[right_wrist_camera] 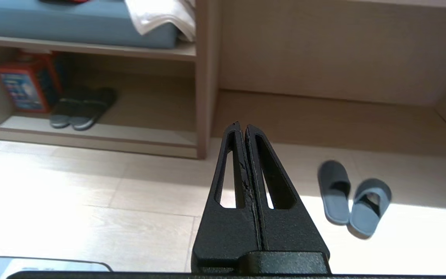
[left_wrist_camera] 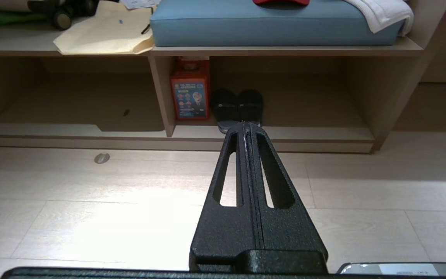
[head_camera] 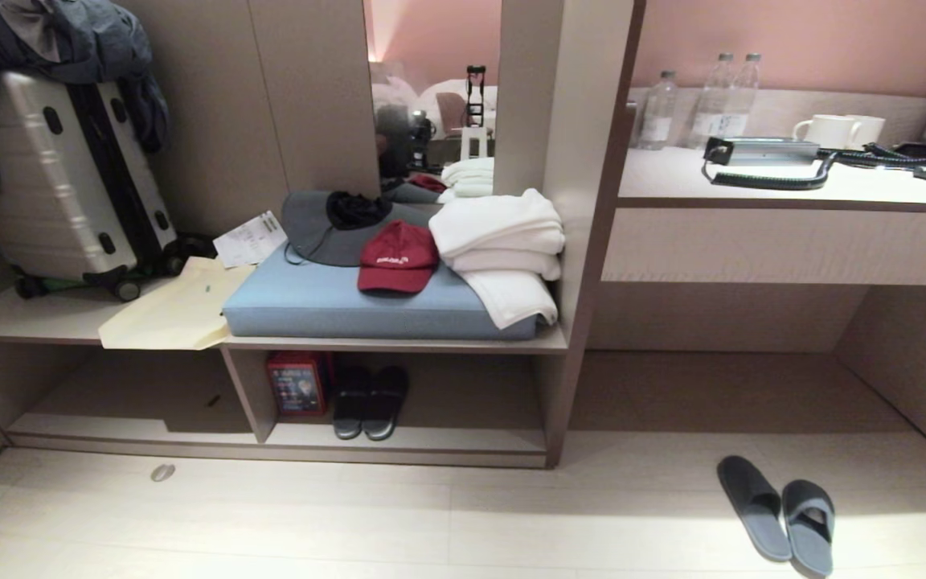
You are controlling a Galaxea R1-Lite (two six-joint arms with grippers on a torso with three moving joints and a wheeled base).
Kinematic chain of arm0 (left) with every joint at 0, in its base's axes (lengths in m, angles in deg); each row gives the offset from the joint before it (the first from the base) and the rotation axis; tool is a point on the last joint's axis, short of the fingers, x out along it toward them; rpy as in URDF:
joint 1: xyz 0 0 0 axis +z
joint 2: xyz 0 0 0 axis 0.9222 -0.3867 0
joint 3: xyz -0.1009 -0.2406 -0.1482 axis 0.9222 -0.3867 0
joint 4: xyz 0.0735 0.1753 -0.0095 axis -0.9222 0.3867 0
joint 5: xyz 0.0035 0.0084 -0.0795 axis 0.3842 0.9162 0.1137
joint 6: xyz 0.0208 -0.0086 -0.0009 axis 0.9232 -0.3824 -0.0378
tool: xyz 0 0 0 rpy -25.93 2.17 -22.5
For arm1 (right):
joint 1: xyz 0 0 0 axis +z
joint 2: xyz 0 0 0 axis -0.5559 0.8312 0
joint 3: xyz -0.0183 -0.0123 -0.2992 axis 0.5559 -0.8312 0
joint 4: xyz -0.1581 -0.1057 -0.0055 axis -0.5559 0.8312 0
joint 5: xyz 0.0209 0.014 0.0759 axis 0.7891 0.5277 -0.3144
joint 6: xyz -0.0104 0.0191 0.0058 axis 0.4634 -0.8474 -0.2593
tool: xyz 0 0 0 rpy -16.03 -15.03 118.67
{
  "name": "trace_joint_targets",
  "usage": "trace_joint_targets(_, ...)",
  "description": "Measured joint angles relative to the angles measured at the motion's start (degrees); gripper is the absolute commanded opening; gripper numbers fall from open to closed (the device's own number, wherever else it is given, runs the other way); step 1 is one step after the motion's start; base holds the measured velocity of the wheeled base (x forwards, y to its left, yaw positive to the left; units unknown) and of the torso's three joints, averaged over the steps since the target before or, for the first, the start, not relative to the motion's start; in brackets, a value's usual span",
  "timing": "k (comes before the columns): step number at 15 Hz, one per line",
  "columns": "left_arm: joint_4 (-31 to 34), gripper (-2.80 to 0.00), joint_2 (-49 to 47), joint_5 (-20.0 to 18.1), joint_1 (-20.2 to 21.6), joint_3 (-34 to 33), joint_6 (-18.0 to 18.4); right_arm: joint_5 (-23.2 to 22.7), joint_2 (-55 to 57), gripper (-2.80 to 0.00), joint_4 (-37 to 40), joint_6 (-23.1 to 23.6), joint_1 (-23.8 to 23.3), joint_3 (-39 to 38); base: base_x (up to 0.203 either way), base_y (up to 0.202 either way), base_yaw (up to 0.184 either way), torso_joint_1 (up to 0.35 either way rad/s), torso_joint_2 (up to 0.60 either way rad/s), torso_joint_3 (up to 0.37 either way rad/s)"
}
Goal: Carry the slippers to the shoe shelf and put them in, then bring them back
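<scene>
Slippers (head_camera: 778,515) side by side on pale floor (head_camera: 431,515), well apart from shoe shelf (head_camera: 463,438) holding dark shoes (head_camera: 370,400), open floor between, left hand (left_wrist_camera: 243,123) and right hand (right_wrist_camera: 242,126) clenched, empty

I note the slippers (head_camera: 776,515) as soft matt grey-blue cloth. The shoe shelf (head_camera: 431,438) reads as pale wood-grain laminate, smooth, low sheen. The floor (head_camera: 431,515) is light wood-look plank, smooth and glossy under glare. Both the left gripper (left_wrist_camera: 244,124) and right gripper (right_wrist_camera: 242,126) show black, rough-textured matt plastic. The cushion (head_camera: 334,301) is blue matt fabric; the towels (head_camera: 503,241) white terry cloth; the suitcase (head_camera: 69,177) ribbed, silvery hard shell.
</scene>
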Motion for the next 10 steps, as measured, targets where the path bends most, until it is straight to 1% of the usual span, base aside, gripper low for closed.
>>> trace_joint_targets(2,0.0,-2.8,0.0,0.0,0.0,0.0,0.0,0.0,0.0,-2.8,0.0,0.0,0.0,0.0,-0.122,-0.001,0.003,0.002,0.0,0.004)
trace_joint_targets(10,0.0,-2.8,0.0,0.0,0.0,0.0,0.0,0.0,0.0,-2.8,0.0,0.0,0.0,0.0,-0.194,0.0,0.001,0.003,0.0,0.002)
